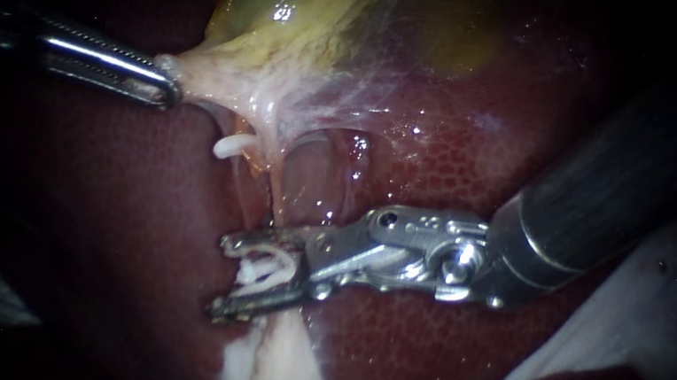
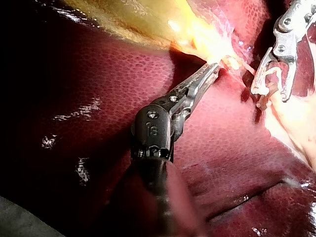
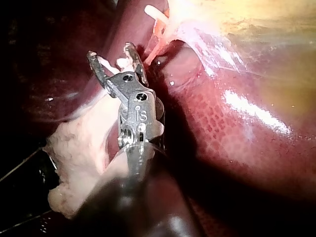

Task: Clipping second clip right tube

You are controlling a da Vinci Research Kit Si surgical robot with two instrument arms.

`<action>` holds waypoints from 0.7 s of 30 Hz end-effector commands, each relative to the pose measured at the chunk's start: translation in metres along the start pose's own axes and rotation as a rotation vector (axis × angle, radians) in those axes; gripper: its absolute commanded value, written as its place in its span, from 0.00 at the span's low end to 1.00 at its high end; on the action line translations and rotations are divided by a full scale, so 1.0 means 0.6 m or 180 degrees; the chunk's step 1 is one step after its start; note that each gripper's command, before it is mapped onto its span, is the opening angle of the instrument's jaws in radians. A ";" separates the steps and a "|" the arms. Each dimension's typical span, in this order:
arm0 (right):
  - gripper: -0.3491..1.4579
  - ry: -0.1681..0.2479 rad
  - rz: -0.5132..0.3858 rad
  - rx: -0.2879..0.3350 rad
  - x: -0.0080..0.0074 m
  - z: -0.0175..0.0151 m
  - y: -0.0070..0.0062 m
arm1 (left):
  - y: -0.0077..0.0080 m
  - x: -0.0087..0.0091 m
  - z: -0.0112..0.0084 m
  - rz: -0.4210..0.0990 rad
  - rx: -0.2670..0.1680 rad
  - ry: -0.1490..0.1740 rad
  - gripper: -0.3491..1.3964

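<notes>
My left instrument (image 1: 167, 88) (image 2: 213, 69) is shut on a pale fold at the neck of the yellow gallbladder (image 1: 330, 10), holding it taut to the left. Thin tubes hang from that fold; a white clip (image 1: 233, 146) (image 3: 154, 12) sits on the leftmost strand. Another tube (image 1: 275, 185) (image 3: 158, 44) runs down to my right instrument (image 1: 240, 278) (image 2: 269, 91) (image 3: 114, 54). Its jaws stand apart and hold a white open clip (image 1: 259, 272) between them. The tube reaches the upper jaw's tip; I cannot tell whether it lies inside the clip.
Dark red liver (image 1: 451, 153) lies all around and under both instruments. A pale lump of tissue (image 1: 276, 369) (image 3: 84, 148) sits just below the right jaws. A white sheet (image 1: 655, 291) lies under the right shaft.
</notes>
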 end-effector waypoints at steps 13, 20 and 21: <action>0.47 0.0039 0.0022 0.0067 0.0022 -0.0050 -0.0026 | -0.0001 0.0004 -0.0007 -0.0006 -0.0008 0.0000 0.00; 0.47 0.0042 0.0089 0.0116 0.0026 -0.0090 -0.0037 | -0.0002 0.0009 -0.0016 0.0007 0.0001 0.0003 0.00; 0.47 0.0044 0.0089 0.0110 0.0025 -0.0093 -0.0036 | -0.0002 0.0009 -0.0017 0.0007 0.0000 0.0002 0.00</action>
